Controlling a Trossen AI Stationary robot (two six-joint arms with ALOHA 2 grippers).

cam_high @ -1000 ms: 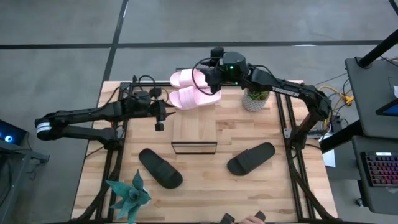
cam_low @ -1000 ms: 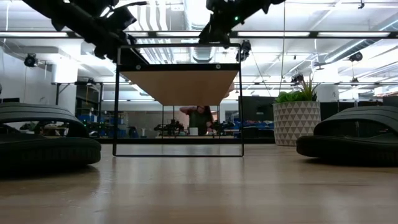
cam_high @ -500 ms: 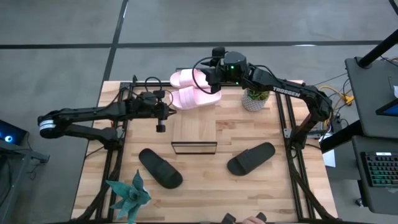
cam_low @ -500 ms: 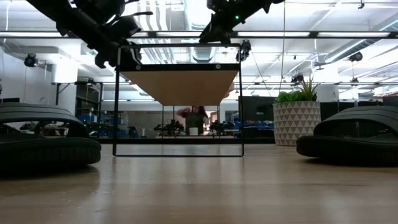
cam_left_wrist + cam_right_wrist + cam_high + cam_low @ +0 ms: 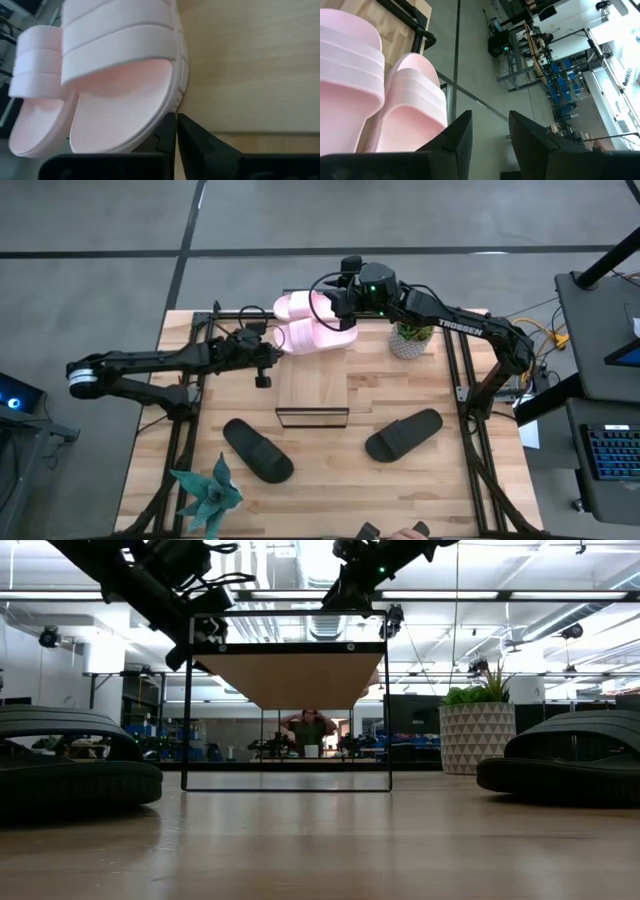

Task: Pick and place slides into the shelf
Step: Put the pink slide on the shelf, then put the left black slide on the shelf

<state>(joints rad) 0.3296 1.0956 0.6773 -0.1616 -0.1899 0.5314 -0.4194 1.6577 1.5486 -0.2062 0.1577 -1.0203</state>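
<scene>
- Looking straight down, you have the shelf (image 5: pixel 312 388) near the middle of the table (image 5: pixel 440 480), its light plank top framed in thin black metal.
- Your two pale pink slides (image 5: pixel 312 337) (image 5: pixel 298 306) lie side by side at the far end of the shelf, and the nearer one rests on the plank top; whether the farther one sits on the plank or overhangs its edge, you cannot tell.
- Your left gripper (image 5: pixel 262 366) sits just beside the shelf's left edge, close to the nearer pink slide; the left wrist view shows its jaws pressed together with nothing between them, their tips right at that slide's sole (image 5: pixel 125 110).
- Your right gripper (image 5: pixel 335 308) hangs over the far end of the shelf, above the pink pair; the right wrist view shows its jaws spread apart and empty, with both pink slides (image 5: pixel 350 75) (image 5: pixel 412 107) beside them.
- Your two black slides lie on the table on the near side of the shelf, one to its left (image 5: pixel 257 449) and one to its right (image 5: pixel 403 434), each well apart from it.
- From table height, the black slides (image 5: pixel 70 765) (image 5: pixel 565 760) flank the shelf's frame (image 5: pixel 287 700).
- A white patterned pot with a green plant (image 5: pixel 411 338) stands to the right of the shelf's far end, and a spiky green plant (image 5: pixel 207 495) sits beyond the left black slide, at the table's near corner.
- A person (image 5: pixel 310 730) shows in the room behind the shelf.
</scene>
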